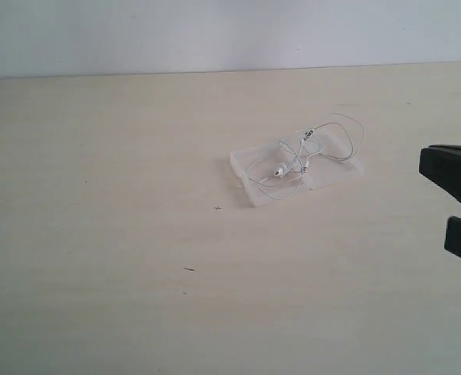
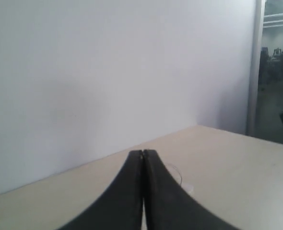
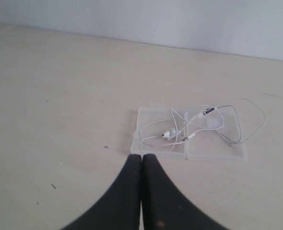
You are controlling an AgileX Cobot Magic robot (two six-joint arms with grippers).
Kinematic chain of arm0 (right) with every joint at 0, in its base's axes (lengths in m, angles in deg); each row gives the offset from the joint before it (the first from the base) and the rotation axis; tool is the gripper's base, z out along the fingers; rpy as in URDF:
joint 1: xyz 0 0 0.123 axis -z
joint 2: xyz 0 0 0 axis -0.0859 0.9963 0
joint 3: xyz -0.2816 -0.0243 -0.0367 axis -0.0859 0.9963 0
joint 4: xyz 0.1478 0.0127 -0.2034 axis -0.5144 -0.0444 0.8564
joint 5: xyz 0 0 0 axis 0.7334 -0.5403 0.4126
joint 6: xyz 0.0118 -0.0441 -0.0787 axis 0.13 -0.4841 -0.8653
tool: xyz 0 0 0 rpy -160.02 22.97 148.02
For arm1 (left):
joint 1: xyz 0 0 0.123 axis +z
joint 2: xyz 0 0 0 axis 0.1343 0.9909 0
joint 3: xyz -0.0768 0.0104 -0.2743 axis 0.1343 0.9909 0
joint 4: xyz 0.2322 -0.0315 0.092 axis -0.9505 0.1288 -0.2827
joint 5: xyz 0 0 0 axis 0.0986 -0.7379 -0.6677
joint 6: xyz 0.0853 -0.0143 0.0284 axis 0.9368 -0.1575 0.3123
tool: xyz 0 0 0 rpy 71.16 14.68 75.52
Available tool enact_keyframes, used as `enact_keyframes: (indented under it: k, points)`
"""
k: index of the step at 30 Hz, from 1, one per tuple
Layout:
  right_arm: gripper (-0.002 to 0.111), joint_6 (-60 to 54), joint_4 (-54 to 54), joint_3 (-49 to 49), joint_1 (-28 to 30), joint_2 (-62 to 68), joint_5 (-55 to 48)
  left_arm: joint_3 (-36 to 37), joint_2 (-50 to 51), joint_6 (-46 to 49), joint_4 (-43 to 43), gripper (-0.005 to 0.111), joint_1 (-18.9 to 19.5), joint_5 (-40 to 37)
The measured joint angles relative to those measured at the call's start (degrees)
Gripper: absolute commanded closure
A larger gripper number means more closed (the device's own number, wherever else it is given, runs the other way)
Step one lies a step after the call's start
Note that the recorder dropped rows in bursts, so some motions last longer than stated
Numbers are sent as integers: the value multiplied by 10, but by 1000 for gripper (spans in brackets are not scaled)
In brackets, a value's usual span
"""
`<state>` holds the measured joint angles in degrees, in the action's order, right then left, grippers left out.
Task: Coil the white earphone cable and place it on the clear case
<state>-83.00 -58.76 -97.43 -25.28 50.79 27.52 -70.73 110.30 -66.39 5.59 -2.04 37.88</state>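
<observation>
Exterior view: thin white earphone cable (image 1: pixel 280 169) looped on clear flat plastic case (image 1: pixel 242 166); right gripper (image 3: pixel 141 155) at case's 3 o'clock, left gripper (image 2: pixel 142 152), both pressed together, empty.

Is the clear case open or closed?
Open: the clear case lies flat, halves side by side, the white earphone cable on top.

Open table (image 1: pixel 98 234) all round the clear case (image 1: pixel 238 164); white earphone cable (image 1: pixel 280 169) sprawled over it

Office, dark chairs (image 2: pixel 277 53) beyond glass panel (image 2: pixel 274 108)
</observation>
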Motion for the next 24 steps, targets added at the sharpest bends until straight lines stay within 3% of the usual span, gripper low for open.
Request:
enact_keyframes:
  k: [12,24]
  points:
    - [108,1,-13,78,0,-97,33,0,-201,-78,-19,107,0,-46]
    - [108,5,-31,78,0,-98,33,0,-219,-98,-98,107,0,-78]
